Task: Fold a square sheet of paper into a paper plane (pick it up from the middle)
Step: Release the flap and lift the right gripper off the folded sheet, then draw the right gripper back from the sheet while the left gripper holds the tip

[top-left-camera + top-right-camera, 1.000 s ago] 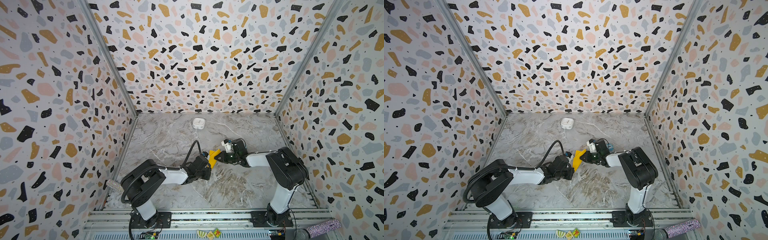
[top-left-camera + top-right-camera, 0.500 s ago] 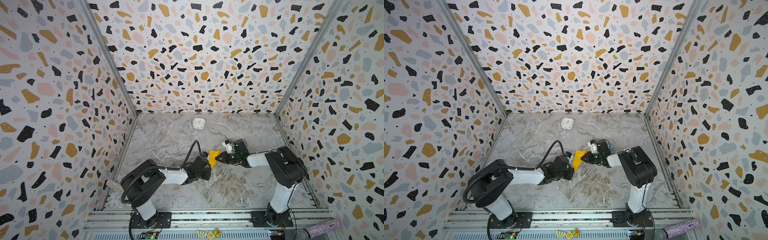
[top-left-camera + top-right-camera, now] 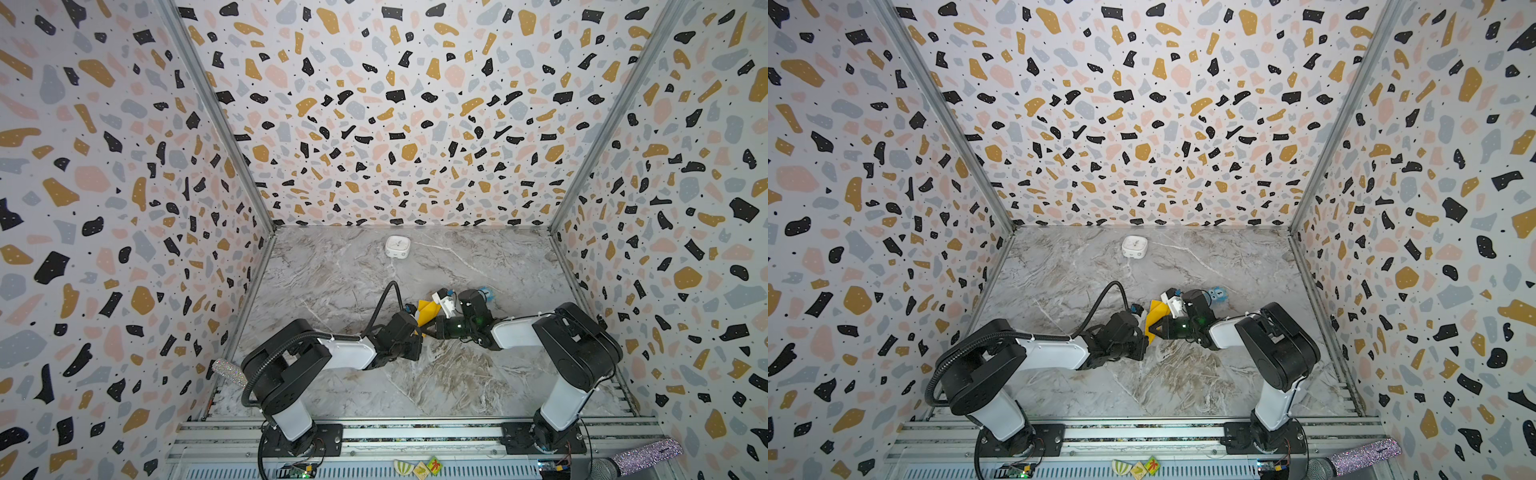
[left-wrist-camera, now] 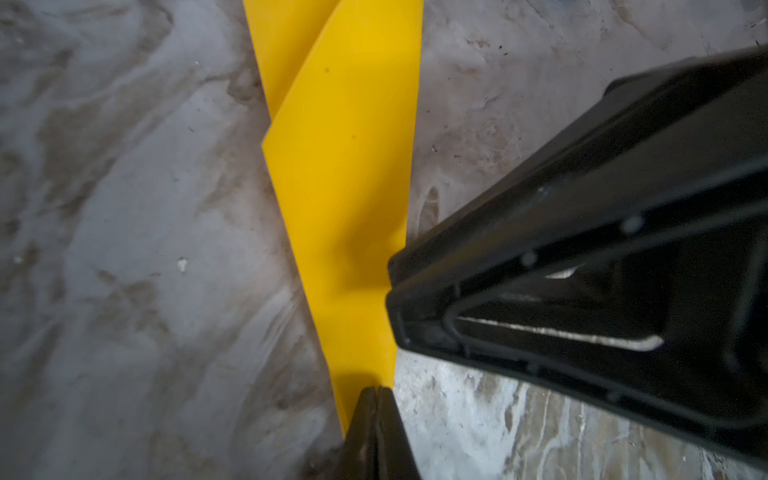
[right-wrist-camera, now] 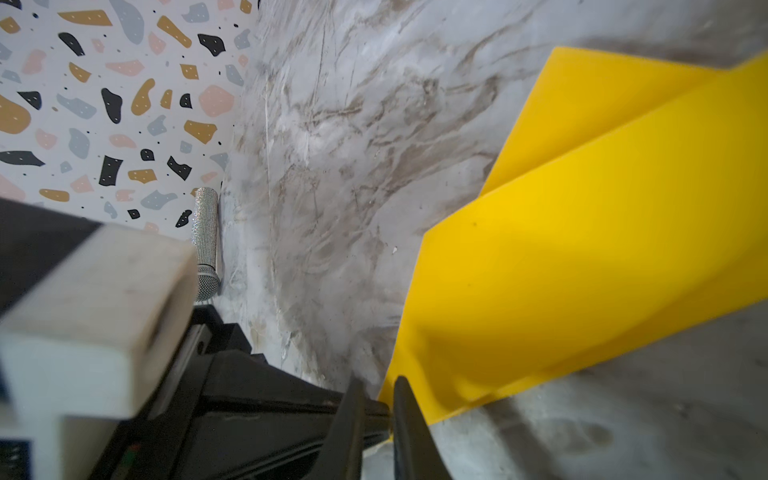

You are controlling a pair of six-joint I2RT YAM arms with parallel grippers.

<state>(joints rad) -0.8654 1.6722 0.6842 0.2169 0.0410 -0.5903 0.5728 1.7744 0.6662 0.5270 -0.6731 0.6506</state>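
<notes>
Since the paper plane (image 4: 345,174), low over the marble tabletop (image 3: 332,282), is already creased into a layered dart, its tip pinched in the pressed-together left gripper (image 4: 377,397), only wing folds are judged left; whether the narrowly gapped right gripper (image 5: 376,399) grips it cannot be told.

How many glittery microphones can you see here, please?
2: one microphone by the left wall near the left arm, one lying at the front right corner. Another could hide behind an arm.

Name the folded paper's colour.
The folded paper is plain bright yellow, clearest in the left wrist view.
</notes>
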